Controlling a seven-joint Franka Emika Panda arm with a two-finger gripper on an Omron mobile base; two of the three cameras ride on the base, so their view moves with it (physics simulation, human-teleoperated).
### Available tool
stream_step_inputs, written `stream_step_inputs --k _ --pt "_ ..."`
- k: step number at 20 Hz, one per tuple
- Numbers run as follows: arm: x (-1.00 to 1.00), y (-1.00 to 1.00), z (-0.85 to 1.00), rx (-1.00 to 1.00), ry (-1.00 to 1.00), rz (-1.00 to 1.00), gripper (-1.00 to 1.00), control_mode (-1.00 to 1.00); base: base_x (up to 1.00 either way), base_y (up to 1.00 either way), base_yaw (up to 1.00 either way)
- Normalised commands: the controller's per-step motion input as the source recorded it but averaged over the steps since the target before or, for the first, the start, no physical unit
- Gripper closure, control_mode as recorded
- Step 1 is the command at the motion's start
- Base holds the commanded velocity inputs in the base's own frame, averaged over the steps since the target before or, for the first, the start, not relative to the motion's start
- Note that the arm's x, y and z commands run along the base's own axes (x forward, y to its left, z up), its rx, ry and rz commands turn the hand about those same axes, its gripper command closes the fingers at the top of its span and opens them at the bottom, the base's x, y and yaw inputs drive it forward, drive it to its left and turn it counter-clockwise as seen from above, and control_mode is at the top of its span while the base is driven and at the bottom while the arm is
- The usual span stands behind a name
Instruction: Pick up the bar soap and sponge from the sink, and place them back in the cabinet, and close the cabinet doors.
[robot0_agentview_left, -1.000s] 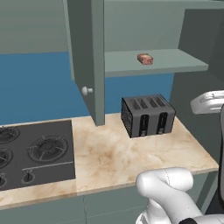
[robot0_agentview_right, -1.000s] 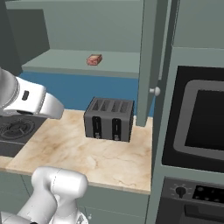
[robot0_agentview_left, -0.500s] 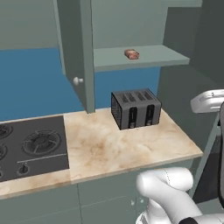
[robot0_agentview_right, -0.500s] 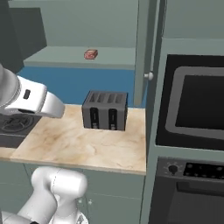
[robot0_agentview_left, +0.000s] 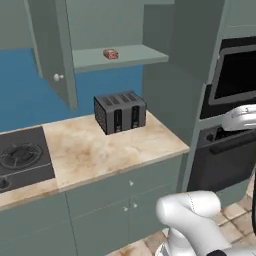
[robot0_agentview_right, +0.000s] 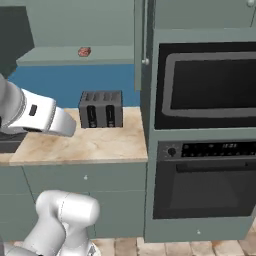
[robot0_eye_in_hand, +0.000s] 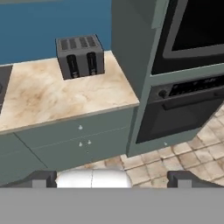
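Note:
The pinkish-red bar soap (robot0_agentview_left: 110, 54) (robot0_agentview_right: 84, 51) lies on the inner shelf of the grey-green wall cabinet (robot0_agentview_left: 131, 56) (robot0_agentview_right: 55, 56). Both cabinet doors stand open: the left door (robot0_agentview_left: 50, 47) with its pale knob, and the right door (robot0_agentview_right: 138, 45) seen nearly edge-on. The sponge and the sink are out of view. In the hand view my gripper (robot0_eye_in_hand: 113, 179) is open, its fingertips (robot0_eye_in_hand: 43, 178) wide apart with nothing held. It hangs well back from the counter, above the tiled floor and far below the shelf.
A dark four-slot toaster (robot0_agentview_left: 120, 111) (robot0_agentview_right: 101, 108) (robot0_eye_in_hand: 80, 55) stands on the marble counter (robot0_agentview_left: 100, 150) under the cabinet. A tall oven column (robot0_agentview_right: 205, 130) (robot0_eye_in_hand: 183, 65) rises at the right. A black stove (robot0_agentview_left: 20, 157) sits at the left. Lower cabinets (robot0_eye_in_hand: 74, 140) front the counter.
The whole picture has slid left, so the base has backed away and turned right: the stove is leaving the view and the oven column has come in. The bar soap stays on the shelf.

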Motion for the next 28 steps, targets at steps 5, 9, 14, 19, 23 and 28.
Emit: stream_step_inputs --k 5,9,14,19,23,28 --pt "0.0 0.0 0.0 0.0 0.0 0.0 -1.0 1.0 -0.17 0.0 -0.52" --pt "0.0 0.0 0.0 0.0 0.0 0.0 -1.0 1.0 -0.03 0.0 -0.54" --pt "0.0 0.0 0.0 0.0 0.0 0.0 -1.0 1.0 0.0 0.0 -0.56" --pt "0.0 0.0 0.0 0.0 0.0 0.0 -1.0 1.0 0.0 0.0 -0.59" --pt "0.0 0.0 0.0 0.0 0.0 0.0 -1.0 1.0 0.0 0.0 -0.59" --pt "0.0 0.0 0.0 0.0 0.0 0.0 -1.0 1.0 0.01 0.0 -0.57"
